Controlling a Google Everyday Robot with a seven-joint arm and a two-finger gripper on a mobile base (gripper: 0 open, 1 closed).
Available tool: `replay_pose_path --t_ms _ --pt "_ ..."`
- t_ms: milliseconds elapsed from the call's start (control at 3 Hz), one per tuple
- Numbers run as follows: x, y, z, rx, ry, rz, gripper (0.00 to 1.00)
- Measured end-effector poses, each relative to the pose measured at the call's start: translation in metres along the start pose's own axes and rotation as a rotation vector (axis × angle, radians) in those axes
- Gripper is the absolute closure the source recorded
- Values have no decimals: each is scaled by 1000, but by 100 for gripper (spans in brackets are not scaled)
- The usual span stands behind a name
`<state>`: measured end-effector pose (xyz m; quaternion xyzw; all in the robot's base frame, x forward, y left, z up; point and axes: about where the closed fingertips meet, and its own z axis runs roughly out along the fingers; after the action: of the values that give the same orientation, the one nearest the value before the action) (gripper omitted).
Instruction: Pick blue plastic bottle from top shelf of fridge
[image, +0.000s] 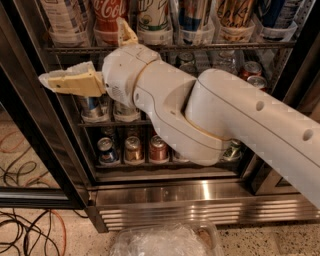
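I'm seeing the blue plastic bottle standing upright at the left edge of the fridge's top-shelf tabletop, beside the red cola bottle. My claw is hanging released and empty just below it, so I'm judging the reach as upward and inward.

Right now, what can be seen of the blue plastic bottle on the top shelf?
The blue plastic bottle stands upright, leftmost in view on the top shelf, base in a clear cup, beside the Coca-Cola bottle. Only its lower body shows: clear plastic, whitish label with blue print; its top is out of frame. The gripper, open, hangs in front of the racks around shelf level, apart from it.
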<state>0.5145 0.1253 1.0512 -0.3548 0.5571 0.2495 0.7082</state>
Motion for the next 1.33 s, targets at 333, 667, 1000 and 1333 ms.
replay_pose_path --t_ms 333,667,1000,1333 --pt "-1 -11 5 63 -20 -25 0" --pt "-8 -8 10 81 -30 -14 0" --pt "-7 -7 11 70 -35 -4 0" --pt "-12 -9 13 102 -43 15 0"
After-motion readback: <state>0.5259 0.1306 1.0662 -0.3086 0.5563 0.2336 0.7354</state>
